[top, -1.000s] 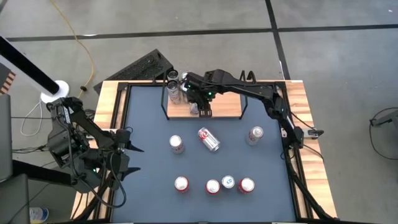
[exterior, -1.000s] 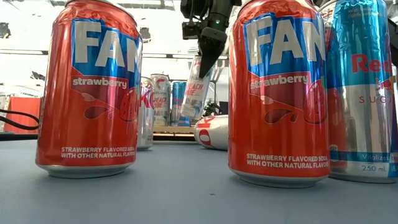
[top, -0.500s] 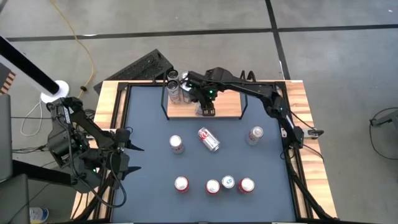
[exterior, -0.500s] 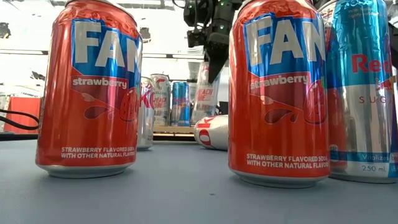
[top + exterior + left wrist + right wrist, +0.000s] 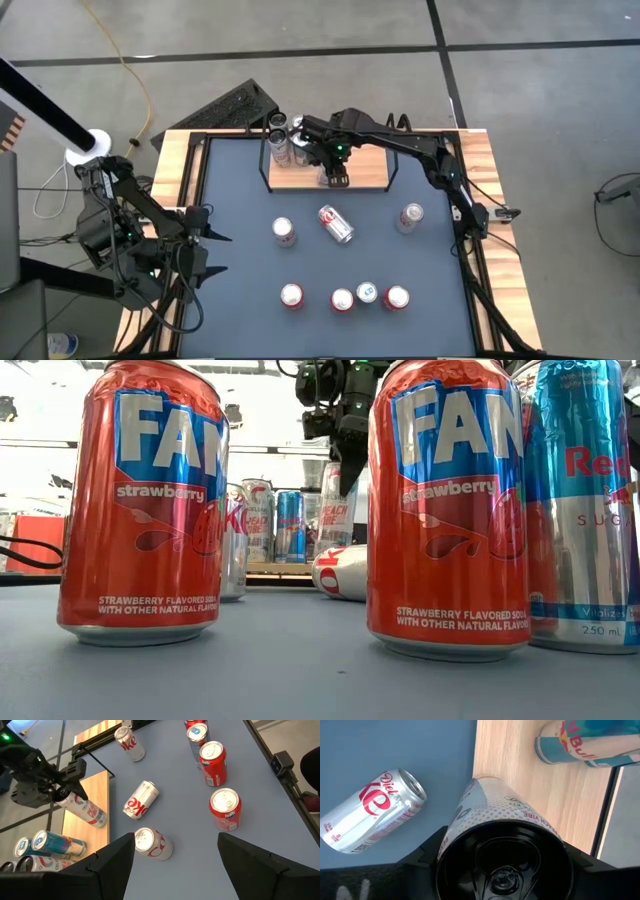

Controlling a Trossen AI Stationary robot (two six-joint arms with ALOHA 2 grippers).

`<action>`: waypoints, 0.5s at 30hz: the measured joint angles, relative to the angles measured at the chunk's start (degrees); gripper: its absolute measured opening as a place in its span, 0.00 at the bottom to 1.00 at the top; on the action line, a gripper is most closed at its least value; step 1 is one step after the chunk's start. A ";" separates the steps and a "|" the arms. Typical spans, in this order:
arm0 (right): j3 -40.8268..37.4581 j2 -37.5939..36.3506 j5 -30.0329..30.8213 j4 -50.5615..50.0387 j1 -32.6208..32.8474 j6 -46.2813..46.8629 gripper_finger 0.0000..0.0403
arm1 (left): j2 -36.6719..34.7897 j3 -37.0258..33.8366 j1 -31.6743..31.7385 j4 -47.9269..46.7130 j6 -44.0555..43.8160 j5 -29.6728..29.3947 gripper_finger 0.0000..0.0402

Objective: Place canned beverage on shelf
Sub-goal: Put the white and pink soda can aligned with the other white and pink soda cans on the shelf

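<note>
Gripping a slim white can by its top, the right gripper held it upright on the shelf (contact with the board hidden by the arm). Left gripper waited, fingers part open, empty, over the table's left side.

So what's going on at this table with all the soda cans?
The right gripper holds a white slim can upright over the small wooden shelf at the table's far edge, where a few cans already stand at one end. The left gripper waits open at the table's left side, holding nothing. More cans wait on the dark mat, including a Diet Coke can lying on its side near the middle.
</note>
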 joint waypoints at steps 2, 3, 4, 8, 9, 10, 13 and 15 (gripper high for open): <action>0.00 0.00 0.02 0.40 -0.05 0.00 0.60 | 0.01 0.00 0.00 0.02 0.00 -0.16 0.68; 0.00 0.00 0.05 0.59 -0.07 0.00 0.60 | 0.01 0.00 0.01 0.00 0.00 -0.16 0.68; 0.00 0.00 0.11 0.70 -0.07 0.09 0.60 | -0.01 0.00 0.02 0.00 0.00 -0.16 0.68; 0.00 -0.01 0.17 0.75 -0.15 0.76 0.65 | 0.00 0.00 0.00 0.02 -0.02 -0.16 0.68; 0.00 -0.01 0.19 0.79 -0.18 0.97 0.66 | 0.00 0.00 0.00 0.02 -0.02 -0.16 0.68; 0.00 -0.01 0.20 1.03 -0.30 1.17 0.67 | 0.00 0.00 0.00 0.02 -0.02 -0.16 0.68; 0.05 -0.07 0.33 1.95 -0.44 2.21 0.70 | 0.01 0.00 0.00 0.04 -0.04 -0.16 0.68; 0.11 -0.17 0.37 2.05 -0.48 2.16 0.71 | 0.01 0.00 0.00 0.04 -0.18 -0.16 0.68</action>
